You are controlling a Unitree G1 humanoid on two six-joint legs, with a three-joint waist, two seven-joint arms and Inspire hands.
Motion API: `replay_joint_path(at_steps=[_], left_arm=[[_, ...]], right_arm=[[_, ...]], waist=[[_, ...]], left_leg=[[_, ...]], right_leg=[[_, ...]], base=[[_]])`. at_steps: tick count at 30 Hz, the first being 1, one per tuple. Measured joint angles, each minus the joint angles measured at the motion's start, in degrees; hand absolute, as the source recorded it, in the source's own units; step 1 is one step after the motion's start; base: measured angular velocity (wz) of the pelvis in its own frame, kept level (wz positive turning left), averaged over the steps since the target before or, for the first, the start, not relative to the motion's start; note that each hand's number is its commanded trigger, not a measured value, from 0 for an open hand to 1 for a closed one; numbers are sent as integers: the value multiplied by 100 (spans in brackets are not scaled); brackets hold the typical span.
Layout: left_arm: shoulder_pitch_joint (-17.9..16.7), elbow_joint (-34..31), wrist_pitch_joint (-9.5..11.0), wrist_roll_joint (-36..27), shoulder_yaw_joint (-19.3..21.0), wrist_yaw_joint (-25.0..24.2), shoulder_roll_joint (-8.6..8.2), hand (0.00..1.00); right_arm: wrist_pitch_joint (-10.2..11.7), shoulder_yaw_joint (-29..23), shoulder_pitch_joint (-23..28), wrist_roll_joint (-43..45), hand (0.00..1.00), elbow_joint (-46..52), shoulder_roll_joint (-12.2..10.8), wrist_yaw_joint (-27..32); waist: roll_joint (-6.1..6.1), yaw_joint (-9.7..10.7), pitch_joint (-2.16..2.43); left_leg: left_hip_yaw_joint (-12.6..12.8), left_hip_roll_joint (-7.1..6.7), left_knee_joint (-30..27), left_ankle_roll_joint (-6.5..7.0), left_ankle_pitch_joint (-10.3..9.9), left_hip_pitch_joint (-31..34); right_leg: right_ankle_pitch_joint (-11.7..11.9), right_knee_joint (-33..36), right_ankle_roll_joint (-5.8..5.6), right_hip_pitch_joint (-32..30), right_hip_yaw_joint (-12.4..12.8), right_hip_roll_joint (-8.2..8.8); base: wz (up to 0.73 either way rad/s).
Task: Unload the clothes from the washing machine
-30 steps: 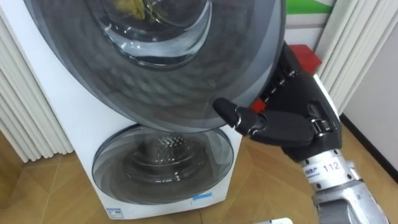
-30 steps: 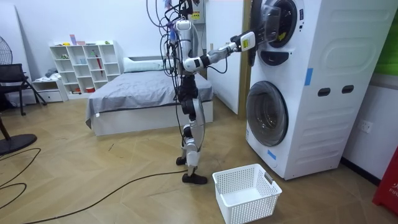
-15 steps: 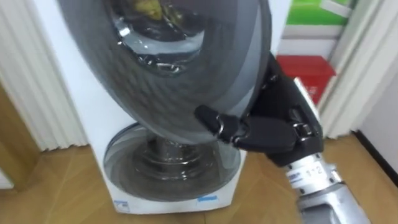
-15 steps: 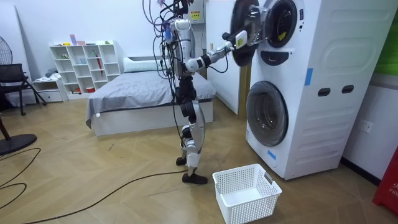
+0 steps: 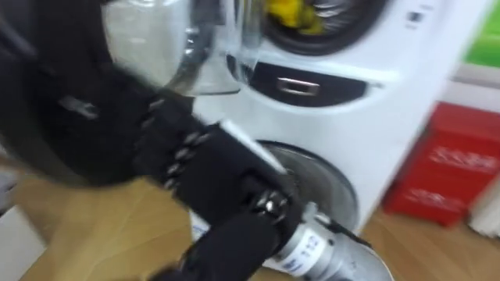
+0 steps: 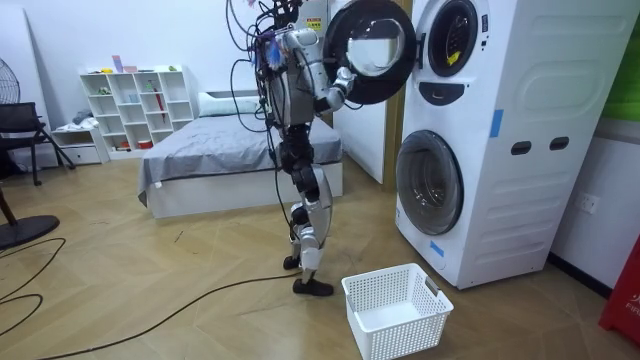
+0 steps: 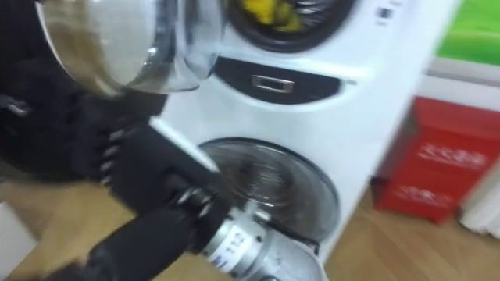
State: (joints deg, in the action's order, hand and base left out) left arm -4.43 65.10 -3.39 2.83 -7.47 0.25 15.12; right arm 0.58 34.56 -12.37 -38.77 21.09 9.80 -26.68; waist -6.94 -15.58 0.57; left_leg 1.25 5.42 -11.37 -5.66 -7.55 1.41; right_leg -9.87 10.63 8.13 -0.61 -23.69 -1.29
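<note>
Yellow clothes (image 5: 293, 12) lie inside the upper washing machine's drum (image 6: 452, 40), whose opening is uncovered. The round door (image 5: 148, 39) with its dark rim and glass bowl is swung wide open to the left. My right hand (image 5: 195, 168), black, reaches up from below and pushes the door's dark rim with open fingers. In the room view I stand a step left of the stacked white machines, my right hand (image 6: 343, 82) raised on the open door (image 6: 370, 50).
The lower machine's round door (image 5: 320, 183) is closed. A red box (image 5: 445, 168) stands on the floor right of the machines. A white laundry basket (image 6: 395, 308) sits on the wooden floor by my feet. A bed (image 6: 220, 150) lies behind me.
The upper door has swung from nearly closed to wide open, my right hand moving left with it. The drum and yellow clothes have become exposed, and my head view has shifted.
</note>
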Motion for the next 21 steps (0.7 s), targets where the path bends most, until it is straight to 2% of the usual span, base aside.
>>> replay_joint_path(at_steps=[6,9,10,16,21], left_arm=[[1,-7,98,-104,58,27,-14,0],[4,-147,115,-105,63,28,23,0],[3,-148,127,-105,62,30,23,0],[4,-147,167,-123,47,30,13,0],[0,-147,253,-690,28,46,-1,0]], right_arm=[[-70,75,-70,301,0,-50,23,-473],[-76,92,-71,305,0,-58,121,-581],[-77,91,-71,309,0,-81,128,-608],[-78,91,-71,328,0,-333,163,-652],[-77,90,-69,330,0,-392,250,-655]], waist=[[-57,-155,-50],[-128,-207,-102],[-132,-210,-105],[-85,-182,-139],[-33,-153,-175]], left_leg=[[-15,-114,53,80,-5,-15],[8,-127,75,128,-33,-9],[12,-129,74,134,-39,-8],[39,-148,105,154,-55,-15],[108,-151,111,152,-56,-28]], right_leg=[[-89,24,-170,72,-101,131],[-81,6,-176,62,-91,139],[-80,1,-179,65,-90,140],[-72,-32,-200,84,-58,142],[-70,-91,-204,83,-32,140]], base=[[16],[-1],[0],[0],[-4]])
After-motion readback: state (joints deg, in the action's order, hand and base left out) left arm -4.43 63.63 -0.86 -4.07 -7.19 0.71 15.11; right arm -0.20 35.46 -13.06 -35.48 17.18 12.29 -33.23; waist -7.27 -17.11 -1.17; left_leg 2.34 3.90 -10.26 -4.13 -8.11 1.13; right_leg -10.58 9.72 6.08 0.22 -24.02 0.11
